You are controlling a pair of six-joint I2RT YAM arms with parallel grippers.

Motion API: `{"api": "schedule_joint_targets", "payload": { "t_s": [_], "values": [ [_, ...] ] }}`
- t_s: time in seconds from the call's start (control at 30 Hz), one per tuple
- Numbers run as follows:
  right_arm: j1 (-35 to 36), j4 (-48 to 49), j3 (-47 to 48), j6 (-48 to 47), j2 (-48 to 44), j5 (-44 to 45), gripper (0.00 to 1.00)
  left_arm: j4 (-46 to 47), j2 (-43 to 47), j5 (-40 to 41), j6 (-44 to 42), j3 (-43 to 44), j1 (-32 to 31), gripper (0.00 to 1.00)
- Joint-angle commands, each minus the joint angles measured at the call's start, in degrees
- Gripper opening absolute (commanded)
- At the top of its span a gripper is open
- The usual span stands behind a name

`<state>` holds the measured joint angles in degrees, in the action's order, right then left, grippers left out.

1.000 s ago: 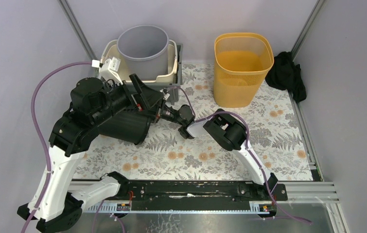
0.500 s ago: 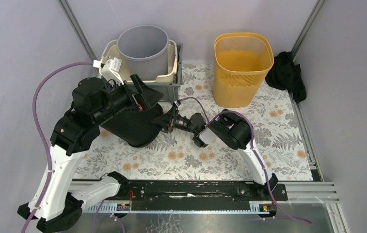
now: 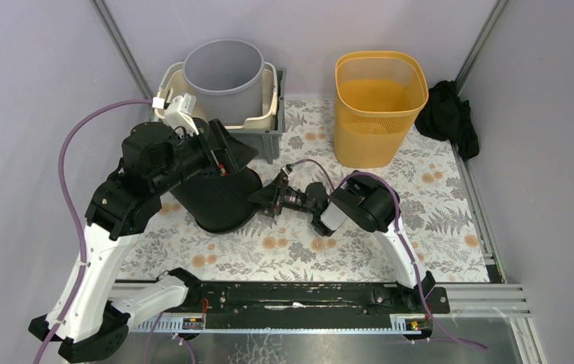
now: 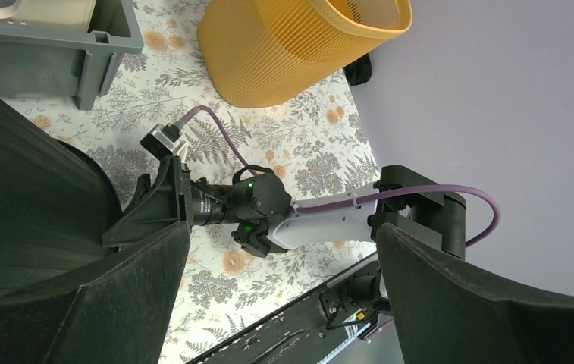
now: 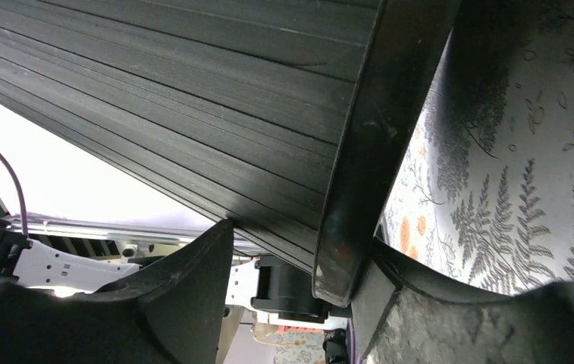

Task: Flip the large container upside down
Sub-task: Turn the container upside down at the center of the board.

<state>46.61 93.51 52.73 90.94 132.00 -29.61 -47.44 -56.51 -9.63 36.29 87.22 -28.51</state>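
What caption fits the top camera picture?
Black bin, wide end down, on the flowery mat; right hand at its rim.

The large black container (image 3: 219, 199) in front of me has a ribbed wall and a thick rim. It sits mouth-down on the table (image 3: 435, 205), left of the table's middle, leaning a little.

Floral table (image 3: 435, 197) — bin (image 3: 219, 201), basket (image 3: 378, 114), crate (image 3: 268, 140) (cloth (image 3: 450, 117))

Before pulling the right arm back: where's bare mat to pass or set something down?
Bare: mat between yellow basket, right arm and right wall; also the strip along the near rail. Crowded: around the black container and grey crate.
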Motion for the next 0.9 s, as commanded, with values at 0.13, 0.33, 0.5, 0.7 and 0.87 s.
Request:
{"api": "schedule_joint_targets", "payload": {
  "t_s": [0.13,0.33,0.5,0.7,0.87],
  "values": [
    [-0.9,3.7,-4.5,-2.0,0.9,-1.9,0.68,2.3,0.9,-0.1,-0.2,-1.0,-0.3,1.00],
    [-0.9,3.0,-9.0,-2.2,1.7,-1.9,0.72,2.9,1.1,-0.3,-0.3,-1.6,-0.3,1.00],
    [-1.2,-1.9,-12.0,-4.4,0.4,-2.3,0.73,3.3,1.0,-0.5,-0.4,-2.6,-0.3,1.00],
    [-2.0,-20.2,-14.6,-12.2,-4.9,-3.2,0.76,3.4,1.0,-0.3,-0.9,-3.0,-0.3,1.00],
    [-2.1,-33.8,-14.9,-18.5,-9.2,-3.2,0.78,3.7,0.8,-0.3,-1.0,-3.4,-0.3,1.00]
  ]
}}
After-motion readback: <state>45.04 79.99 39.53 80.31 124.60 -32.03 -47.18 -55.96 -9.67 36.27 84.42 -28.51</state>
